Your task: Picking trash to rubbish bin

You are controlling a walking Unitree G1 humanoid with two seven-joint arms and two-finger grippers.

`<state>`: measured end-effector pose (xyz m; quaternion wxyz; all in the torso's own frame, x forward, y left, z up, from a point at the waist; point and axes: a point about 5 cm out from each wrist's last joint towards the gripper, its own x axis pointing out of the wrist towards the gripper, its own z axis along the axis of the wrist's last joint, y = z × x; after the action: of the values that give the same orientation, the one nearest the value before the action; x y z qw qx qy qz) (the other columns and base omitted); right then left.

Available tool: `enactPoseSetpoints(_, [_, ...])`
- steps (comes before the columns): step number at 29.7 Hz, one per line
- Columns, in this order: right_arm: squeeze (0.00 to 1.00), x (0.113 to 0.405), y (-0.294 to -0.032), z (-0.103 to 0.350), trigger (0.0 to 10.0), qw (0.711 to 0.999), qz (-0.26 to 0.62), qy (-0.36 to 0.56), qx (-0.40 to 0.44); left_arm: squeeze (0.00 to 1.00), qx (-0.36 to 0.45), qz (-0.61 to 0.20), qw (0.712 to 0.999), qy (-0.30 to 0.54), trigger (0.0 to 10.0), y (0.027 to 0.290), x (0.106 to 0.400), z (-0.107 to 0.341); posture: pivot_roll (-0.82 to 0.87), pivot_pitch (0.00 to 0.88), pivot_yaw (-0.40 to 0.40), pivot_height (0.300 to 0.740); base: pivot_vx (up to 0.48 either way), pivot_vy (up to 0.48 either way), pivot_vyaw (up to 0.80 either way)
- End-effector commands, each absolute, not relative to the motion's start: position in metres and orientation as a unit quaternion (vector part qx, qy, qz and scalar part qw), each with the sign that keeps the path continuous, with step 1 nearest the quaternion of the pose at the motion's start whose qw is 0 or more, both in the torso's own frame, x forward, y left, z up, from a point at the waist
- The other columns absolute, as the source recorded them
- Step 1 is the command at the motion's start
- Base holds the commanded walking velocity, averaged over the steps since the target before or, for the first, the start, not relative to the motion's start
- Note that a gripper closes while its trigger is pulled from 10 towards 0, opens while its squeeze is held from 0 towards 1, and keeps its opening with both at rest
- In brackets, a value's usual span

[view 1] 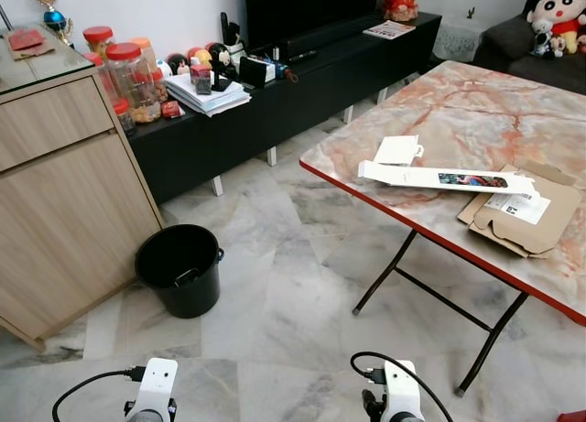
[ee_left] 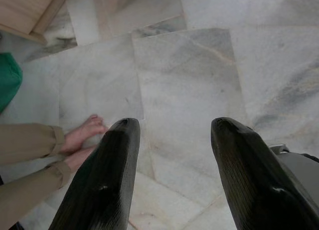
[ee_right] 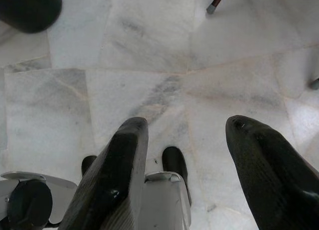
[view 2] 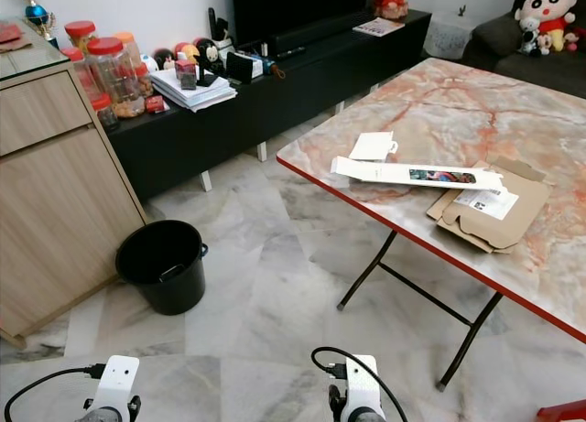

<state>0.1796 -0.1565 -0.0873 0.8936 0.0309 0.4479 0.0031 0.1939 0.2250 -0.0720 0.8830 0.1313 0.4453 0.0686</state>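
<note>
Indoors, a living room seen from the robot's head, both arms hanging low.

Bin: a black bucket [view 1: 180, 268] stands on the marble floor [view 1: 275, 294], just beside a wooden cabinet [view 1: 64, 193] on the robot's left.

Trash: a long white carton [view 1: 446, 178] lies flat on the folding table [view 1: 476, 102], touching a flattened brown cardboard piece [view 1: 522, 211] at its right end; a small white flap of card [view 1: 398, 150] sits just behind the carton.

Table: marble-patterned top with a red edge, black legs, ahead and to the robot's right, well apart from the bucket.

Left gripper [ee_left: 174, 140]: hangs above the floor tiles, fingers spread apart, nothing between them; a person's bare foot [ee_left: 82, 132] and tan trouser cuffs show beside it.

Right gripper [ee_right: 192, 140]: hangs over the floor, fingers apart and empty, the robot's own foot below.

Background: a low black TV bench [view 1: 302, 83] holds jars [view 1: 133, 79] and a stack of papers [view 1: 209, 94].
</note>
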Motion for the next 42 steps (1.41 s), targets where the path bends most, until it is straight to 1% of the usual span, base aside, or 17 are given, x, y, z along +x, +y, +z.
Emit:
enactPoseSetpoints(1, [0.00, 0.1810, -0.1567, -0.0868, 10.0, 0.894, 0.005, 0.448, 0.026, 0.00, 0.137, 0.070, 0.878, 0.453, 10.0, 0.2283, 0.1916, -0.0727, -0.01, 0.000, 0.017, 0.740, 0.000, 0.000, -0.80])
enactPoseSetpoints(4, [0.00, 0.1813, -0.1565, -0.0867, 10.0, 0.894, 0.005, 0.448, 0.026, 0.00, 0.165, 0.054, 0.875, 0.452, 10.0, 0.2283, 0.1930, -0.0719, -0.01, 0.000, 0.019, 0.740, 0.000, -0.237, -0.80])
enactPoseSetpoints(7, [0.00, 0.1813, -0.1565, -0.0866, 10.0, 0.894, 0.005, 0.448, 0.026, 0.00, 0.146, 0.069, 0.875, 0.456, 10.0, 0.2289, 0.1910, -0.0729, -0.01, 0.000, 0.018, 0.740, 0.000, -0.411, -0.80])
enactPoseSetpoints(11, [0.00, 0.1814, -0.1565, -0.0866, 10.0, 0.894, 0.005, 0.448, 0.026, 0.00, 0.144, 0.069, 0.875, 0.456, 10.0, 0.2289, 0.1909, -0.0730, -0.01, 0.000, 0.018, 0.740, 0.000, -0.274, -0.80])
enactPoseSetpoints(20, [0.00, 0.1823, -0.1569, -0.0862, 10.0, 0.894, 0.001, 0.447, 0.029, 0.00, 0.152, 0.061, 0.872, 0.462, 10.0, 0.2288, 0.1875, -0.0748, -0.01, 0.001, 0.015, 0.740, 0.000, 0.000, -0.80])
enactPoseSetpoints(24, [0.00, 0.1823, -0.1567, -0.0862, 10.0, 0.894, 0.000, 0.447, 0.030, 0.00, 0.152, 0.061, 0.871, 0.463, 10.0, 0.2294, 0.1864, -0.0752, -0.01, 0.003, 0.015, 0.740, 0.000, -0.339, -0.80])
enactPoseSetpoints(42, [0.00, 0.1803, -0.1616, -0.0869, 10.0, 0.893, -0.009, 0.448, 0.032, 0.00, 0.143, 0.067, 0.874, 0.460, 10.0, 0.2282, 0.1874, -0.0749, -0.02, 0.015, 0.011, 0.740, 0.000, 0.000, -0.80])
